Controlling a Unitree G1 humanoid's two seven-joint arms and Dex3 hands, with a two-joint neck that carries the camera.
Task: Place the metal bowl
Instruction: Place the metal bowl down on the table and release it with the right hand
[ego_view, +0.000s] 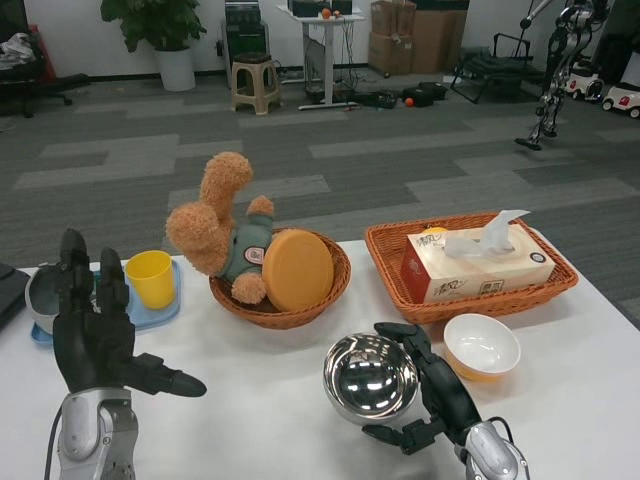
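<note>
A: So, where is the metal bowl (371, 378) at this moment?

B: On the near side of the round basket (283, 300), tipped so its shiny inside faces the camera. The right hand (425, 390) has hold of it, fingers curled over the top rim and under the lower edge. I cannot tell whether its base touches the white table (260, 420) or hangs just above it.

A: Why grip it by the rim like that?

B: My guess is that a smooth, rounded wall offers nothing else to catch. A rim grip also leaves the base free for setting down.

A: And the other hand?

B: The left hand (95, 335) is off to the left of the round basket, raised, fingers spread, holding nothing. It looks parked clear of the work.

A: What crowds the spot?

B: The round basket holds a plush rabbit (222, 230) and an orange disc (297, 270). To its right is a rectangular basket (470, 290) with a tissue box (470, 262), and nearer than that a small orange-and-white bowl (481, 346), just beside the held one.

A: Risk?

B: Probably clipping that small bowl while levelling out.
</note>
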